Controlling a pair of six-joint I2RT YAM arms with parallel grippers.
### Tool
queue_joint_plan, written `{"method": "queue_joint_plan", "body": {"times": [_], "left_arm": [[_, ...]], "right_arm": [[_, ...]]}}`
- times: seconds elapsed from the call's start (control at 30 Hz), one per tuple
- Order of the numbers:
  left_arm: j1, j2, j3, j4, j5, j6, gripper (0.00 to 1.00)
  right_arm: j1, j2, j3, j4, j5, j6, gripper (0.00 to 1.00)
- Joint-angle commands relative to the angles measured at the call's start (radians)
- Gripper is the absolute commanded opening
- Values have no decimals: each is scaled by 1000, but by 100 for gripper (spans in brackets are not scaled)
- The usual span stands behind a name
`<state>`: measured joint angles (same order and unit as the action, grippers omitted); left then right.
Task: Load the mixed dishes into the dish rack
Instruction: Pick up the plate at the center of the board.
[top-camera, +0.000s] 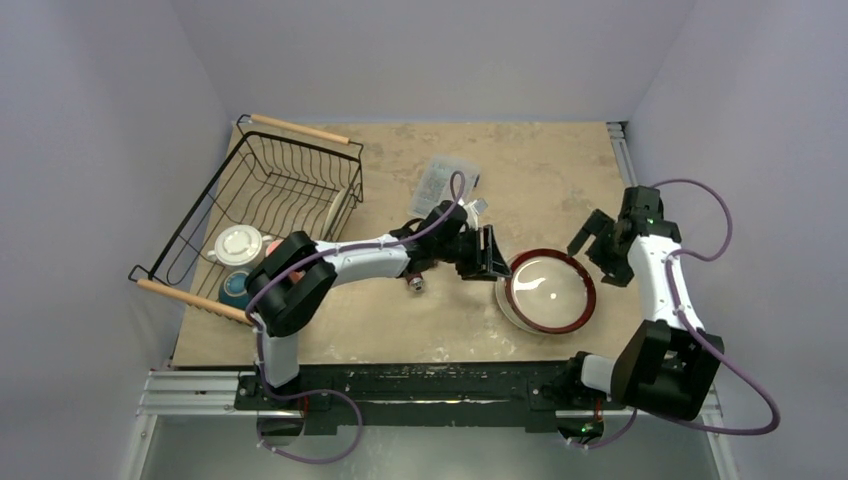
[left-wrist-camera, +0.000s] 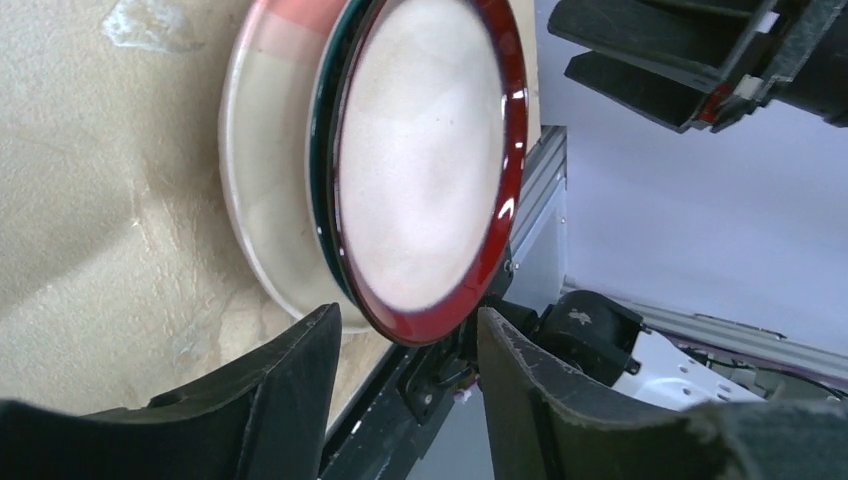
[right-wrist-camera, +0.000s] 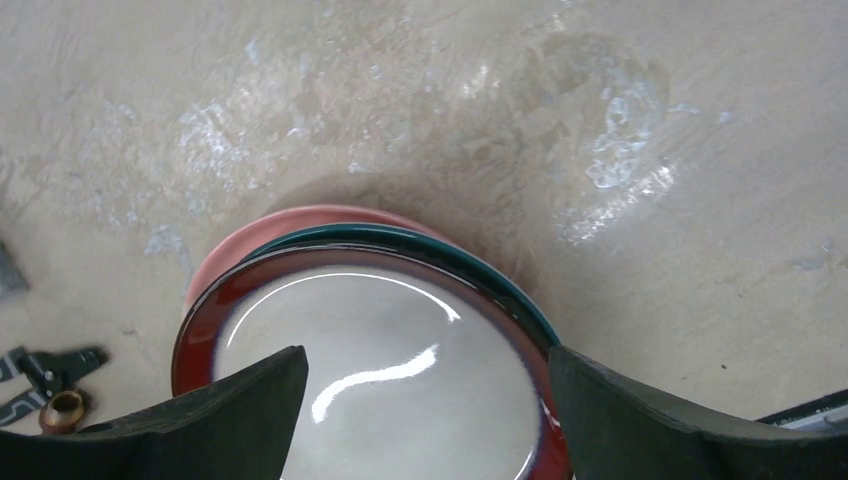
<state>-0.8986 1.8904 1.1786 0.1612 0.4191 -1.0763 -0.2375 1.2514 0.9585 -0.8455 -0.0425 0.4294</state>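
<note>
1. The stack of plates sits on the worktop (top-camera: 420, 330), right of centre and between the two arms. The red-rimmed plate (top-camera: 548, 288) is on top. Under it is a teal plate (right-wrist-camera: 505, 280), of which only the rim shows. At the bottom is a pinkish-cream plate (left-wrist-camera: 265, 200).
2. Left fingers (left-wrist-camera: 285, 400): wide apart. In the left wrist view the near edge of the red rim lies in the gap between them. I cannot tell whether either finger touches it. From above, the left fingers are at the stack's left edge.
3. Right fingers (right-wrist-camera: 235, 415): wide apart and holding nothing. From above they hang just off the stack's far-right side. The right wrist view looks down past them onto the glossy top plate.
4. The rack (top-camera: 290, 180) stands at the far-left corner of the worktop, well apart from the stack. It has one wooden handle at its far end and one at its near end.
5. In the near end of the rack I see a white round piece (top-camera: 238, 243) and a teal piece (top-camera: 235, 288). A pale plate (top-camera: 342, 205) stands on edge against the right wall.
6. A clear box (top-camera: 447, 180) lies beyond the left arm. A small metal part (top-camera: 415, 283) lies on the worktop just beside that arm.
</note>
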Motion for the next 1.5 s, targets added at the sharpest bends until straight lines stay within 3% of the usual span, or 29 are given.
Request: {"method": "queue_joint_plan", "body": {"times": [0.0,0.2,0.4,0.77,1.07,1.47], "left_arm": [[28,-49,100,-155,91,148,56],[74,-80,93,-229,110,186,70],[79,-16,143,-237,183,154,70],[66,34,120,-159,180,47,70],[49,42,78,-77,164,-21,63],[54,-85,88,-299,-18,184,71]], "right_arm": [[-66,3,-2,-7,53,14,91],[-90,62,-17,45,-2,-15,92],[-88,122,-53,82,-100,-57,90],[-80,60,-174,170,-377,-4,86],[-58,78,-197,192,-400,-12,85],[-35,89,-168,191,-373,-31,84]]}}
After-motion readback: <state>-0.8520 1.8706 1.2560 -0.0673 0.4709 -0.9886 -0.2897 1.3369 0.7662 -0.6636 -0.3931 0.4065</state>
